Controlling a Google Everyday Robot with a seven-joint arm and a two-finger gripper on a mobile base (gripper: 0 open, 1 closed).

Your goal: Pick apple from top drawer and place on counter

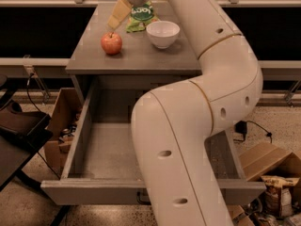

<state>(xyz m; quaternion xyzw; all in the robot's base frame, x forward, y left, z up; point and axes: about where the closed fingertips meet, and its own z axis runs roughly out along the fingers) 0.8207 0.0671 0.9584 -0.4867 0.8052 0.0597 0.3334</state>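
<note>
The apple [111, 43] is shown on the worktop [141, 58], upper left; the tool [115, 19] is poised just above it, empty, its opening not discernible. If clipped, the apple could be rolled off.

Quantities:
- apple [111, 43]: 1
- white bowl [162, 33]: 1
- green bag [140, 16]: 1
- counter [141, 58], upper centre: 1
- top drawer [106, 154], lower centre: 1
- gripper [114, 23], upper centre, just above the apple: 1
- cardboard boxes [60, 119], lower left and lower right: 2

You get dim warm overhead light: counter [141, 55] evenly lit, tool [114, 23] over its far-left part pale yellow, drawer [108, 149] back shadowed.
</note>
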